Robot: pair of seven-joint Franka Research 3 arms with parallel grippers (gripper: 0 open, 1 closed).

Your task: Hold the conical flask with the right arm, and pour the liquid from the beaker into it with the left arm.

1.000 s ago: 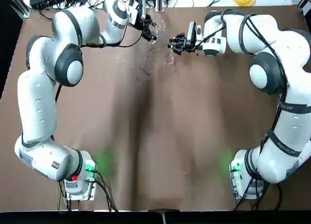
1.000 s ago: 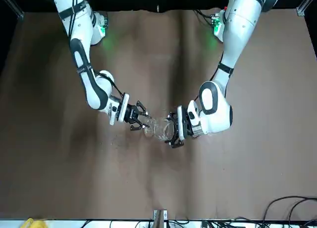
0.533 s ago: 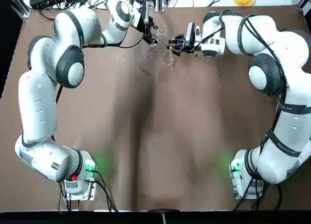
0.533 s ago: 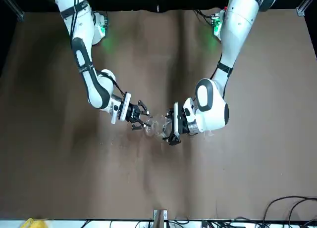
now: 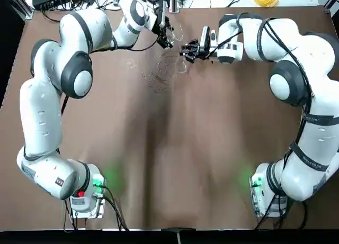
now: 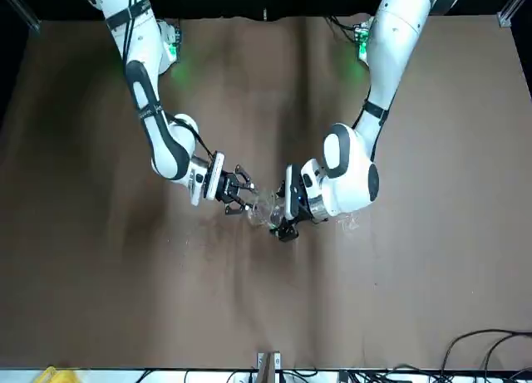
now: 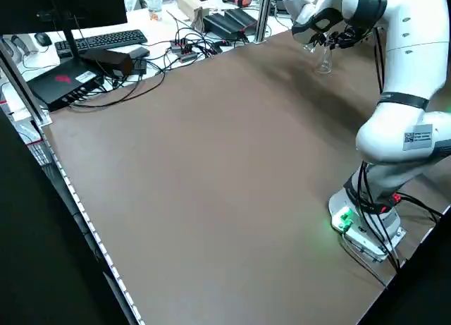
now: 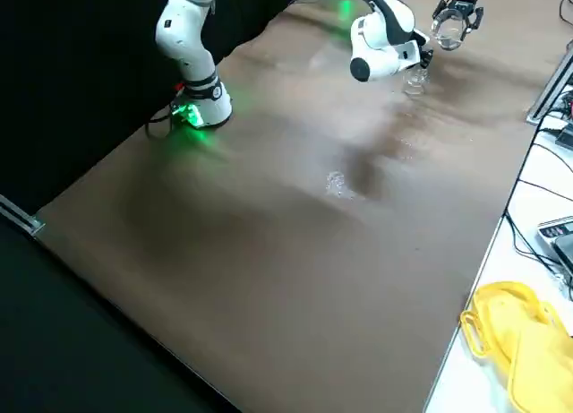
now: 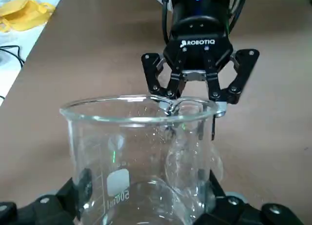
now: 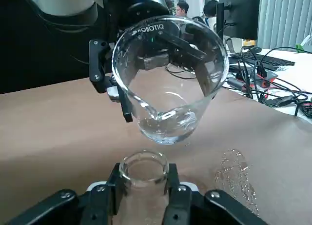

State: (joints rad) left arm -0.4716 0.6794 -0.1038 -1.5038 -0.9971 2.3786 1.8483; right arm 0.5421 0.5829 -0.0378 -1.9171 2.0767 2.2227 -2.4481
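We judge this the lining-up step: left tool (image 9: 144,205) gripping the beaker (image 10: 170,81), right tool (image 10: 146,188) clamping the flask (image 10: 144,173); next, tip spout over mouth

Both end effectors (image 9: 195,100) raised, seemingly near each other.

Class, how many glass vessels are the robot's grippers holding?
2: the beaker, in the left gripper; the conical flask, in the right gripper.
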